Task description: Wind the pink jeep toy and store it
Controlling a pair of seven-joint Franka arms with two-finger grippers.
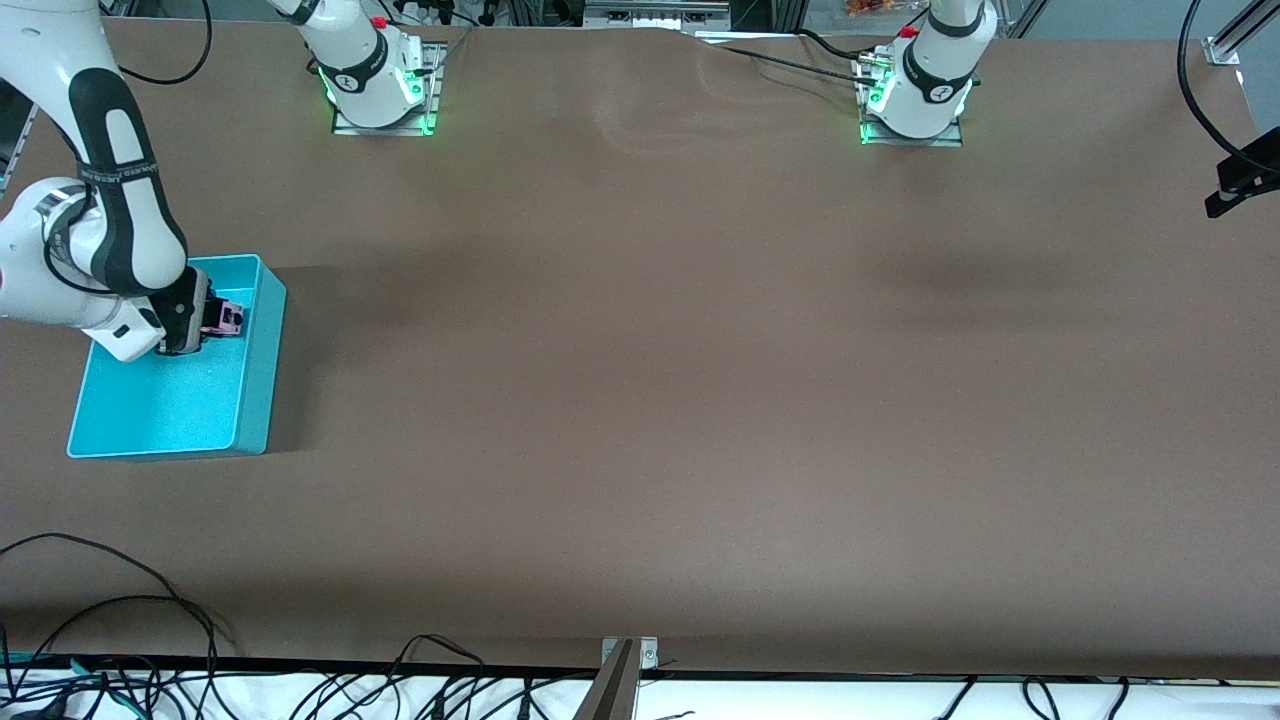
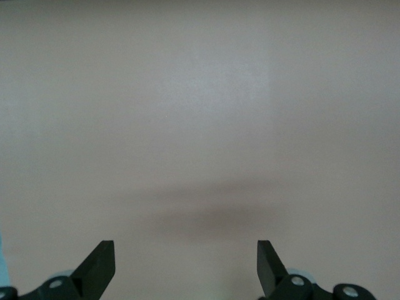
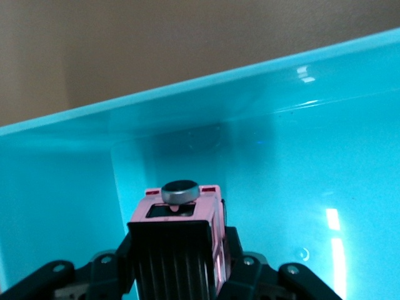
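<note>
I hold jeep point(image 3: 181, 215) in right claw point(image 1: 212, 322), low inside bin point(image 1: 255, 400); left claw point(image 2: 185, 267) wide over bare desk point(image 1: 700, 350), waiting. Risk: early release, jeep tips or rolls into wall

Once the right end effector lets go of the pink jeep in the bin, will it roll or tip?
The pink jeep toy looks rigid and probably light, clamped by the right end effector. Being wheeled, it may roll; the turquoise bin walls should contain it. The left end effector waits open.
</note>
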